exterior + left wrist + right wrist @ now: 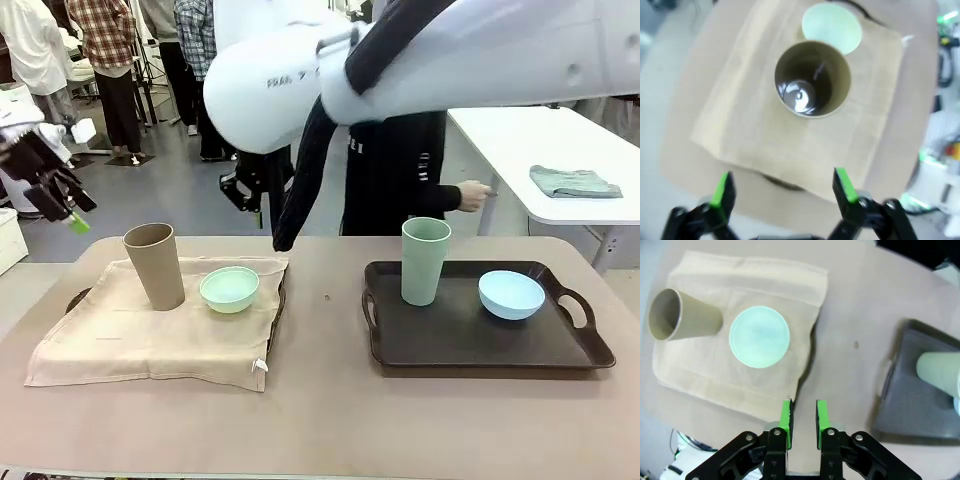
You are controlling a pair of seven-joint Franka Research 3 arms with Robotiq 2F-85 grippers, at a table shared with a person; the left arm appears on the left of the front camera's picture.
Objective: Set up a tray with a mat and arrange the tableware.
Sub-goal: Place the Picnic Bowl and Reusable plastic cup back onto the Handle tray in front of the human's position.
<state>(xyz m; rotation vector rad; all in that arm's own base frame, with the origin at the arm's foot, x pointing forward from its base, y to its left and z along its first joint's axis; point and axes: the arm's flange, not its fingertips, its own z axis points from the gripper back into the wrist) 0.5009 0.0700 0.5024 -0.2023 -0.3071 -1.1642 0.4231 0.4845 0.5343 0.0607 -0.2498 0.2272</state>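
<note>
Tan cup (812, 80), perhaps glossy inside, upright on mat (765, 145); left tool (783, 175) wide, empty; right tool (804, 406) narrowly parted, empty.

The tray (76, 298) under the mat (150, 335) was almost wholly covered; just a dark handle and a strip of rim showed. In the right wrist view, the picture's edge cut off the other tray (920, 405), the pale green cup (940, 371) and a sliver of blue bowl (958, 406). The left wrist view was blurred, as was the left hand (78, 215) in the front view. A dark speck (327, 297) on the table (320, 400) was too small to tell.
</note>
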